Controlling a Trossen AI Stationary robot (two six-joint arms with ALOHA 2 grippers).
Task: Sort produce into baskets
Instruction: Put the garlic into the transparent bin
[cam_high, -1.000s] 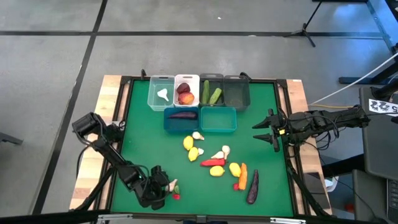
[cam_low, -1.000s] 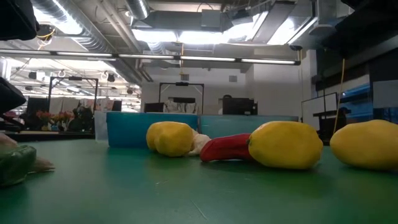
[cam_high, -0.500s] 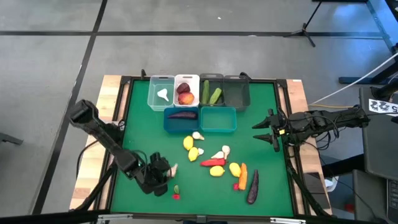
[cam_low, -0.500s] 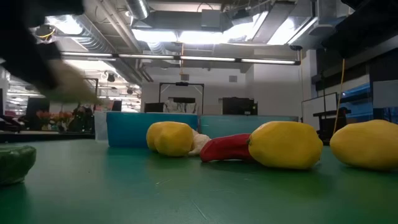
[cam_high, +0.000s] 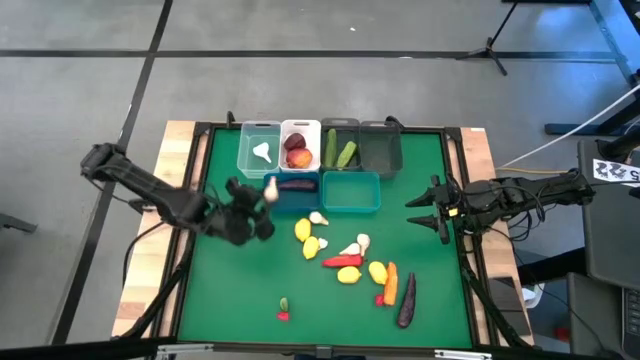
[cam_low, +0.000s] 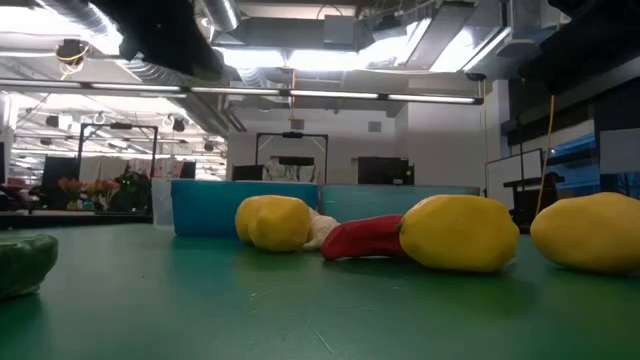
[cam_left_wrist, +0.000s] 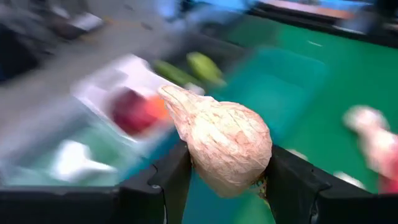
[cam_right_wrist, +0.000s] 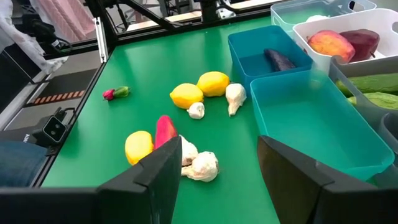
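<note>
High view, left tool (cam_high: 262, 195): left of centre in the frame, clamped on a white garlic bulb (cam_high: 270, 187) just beside the blue bin (cam_high: 268, 195).
Left wrist view: garlic bulb (cam_left_wrist: 224, 147) wedged between both fingers (cam_left_wrist: 166, 186).
Bins: clear bin (cam_high: 259, 149), white bin (cam_high: 300, 146), two grey bins (cam_high: 362, 148) in a row at upper centre; teal bin (cam_high: 351, 192) below them.
Loose produce (cam_high: 347, 262): lemons, garlic, red pepper, carrot, eggplant on the green tabletop (cam_high: 430, 290), lower centre.
Right tool (cam_high: 425, 211): right of frame, fingers apart, holding nothing.
</note>
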